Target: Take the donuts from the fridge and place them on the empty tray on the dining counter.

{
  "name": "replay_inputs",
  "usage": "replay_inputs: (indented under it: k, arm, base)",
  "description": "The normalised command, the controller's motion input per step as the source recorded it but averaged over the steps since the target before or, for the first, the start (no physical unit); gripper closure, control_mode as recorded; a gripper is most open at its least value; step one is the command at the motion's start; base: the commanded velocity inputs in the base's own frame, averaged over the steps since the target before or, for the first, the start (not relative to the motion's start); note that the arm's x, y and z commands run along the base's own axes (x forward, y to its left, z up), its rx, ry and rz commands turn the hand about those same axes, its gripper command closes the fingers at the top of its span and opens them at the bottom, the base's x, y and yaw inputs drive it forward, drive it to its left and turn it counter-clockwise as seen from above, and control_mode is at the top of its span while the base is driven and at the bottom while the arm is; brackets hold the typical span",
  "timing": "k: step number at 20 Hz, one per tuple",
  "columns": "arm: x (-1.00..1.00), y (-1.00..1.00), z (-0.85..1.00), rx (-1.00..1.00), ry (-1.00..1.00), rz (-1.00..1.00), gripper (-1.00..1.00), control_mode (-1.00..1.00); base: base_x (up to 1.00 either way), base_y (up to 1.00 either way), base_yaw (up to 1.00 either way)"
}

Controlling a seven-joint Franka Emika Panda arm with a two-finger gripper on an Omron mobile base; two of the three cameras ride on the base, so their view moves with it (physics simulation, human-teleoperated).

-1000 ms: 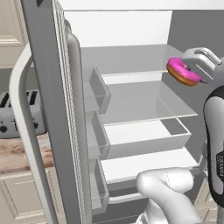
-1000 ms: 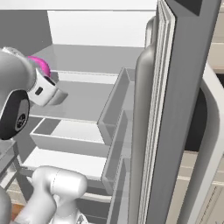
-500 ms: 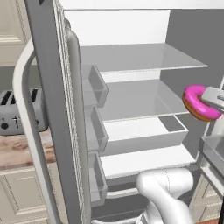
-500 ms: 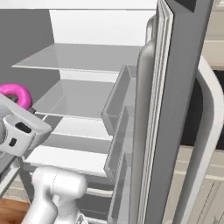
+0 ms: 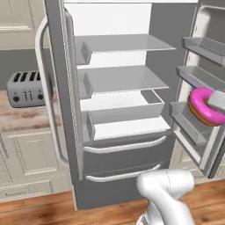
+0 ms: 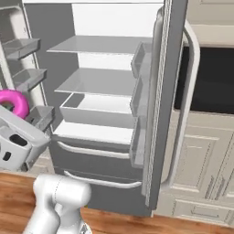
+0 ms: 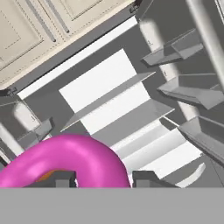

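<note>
The fridge (image 5: 123, 110) stands with both doors open, grey shelves bare, above a wood floor (image 5: 39, 208); a toaster (image 5: 27, 89) sits on the counter (image 5: 26, 116) beside it. The claw (image 7: 103, 179), nearly closed, grips the pink donut (image 5: 204, 105), held in the air outside the fridge, in front of a door's bins.

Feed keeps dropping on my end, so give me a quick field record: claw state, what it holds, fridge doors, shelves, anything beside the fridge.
claw: shut on the pink donut
pink donut: held up in the air in front of the open fridge, outside the shelves
fridge: both doors open, lower drawers closed
shelves: no second donut visible on them
door bins: appear empty
toaster: grey, on the counter left of the fridge
tray: not in these views
</note>
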Motion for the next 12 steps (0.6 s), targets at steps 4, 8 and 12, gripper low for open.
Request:
replay_inputs:
  k: [4,8,12]
  arm:
    - [0.0,0.0,0.0,0.0,0.0,0.0,1.0,1.0]
    - [0.0,0.0,0.0,0.0,0.0,0.0,1.0,1.0]
    - [0.0,0.0,0.0,0.0,0.0,0.0,1.0,1.0]
  base:
    - [-0.97,0.19,-0.34]
    - [-0.04,0.02,-1.0]
    - [0.0,0.0,-1.0]
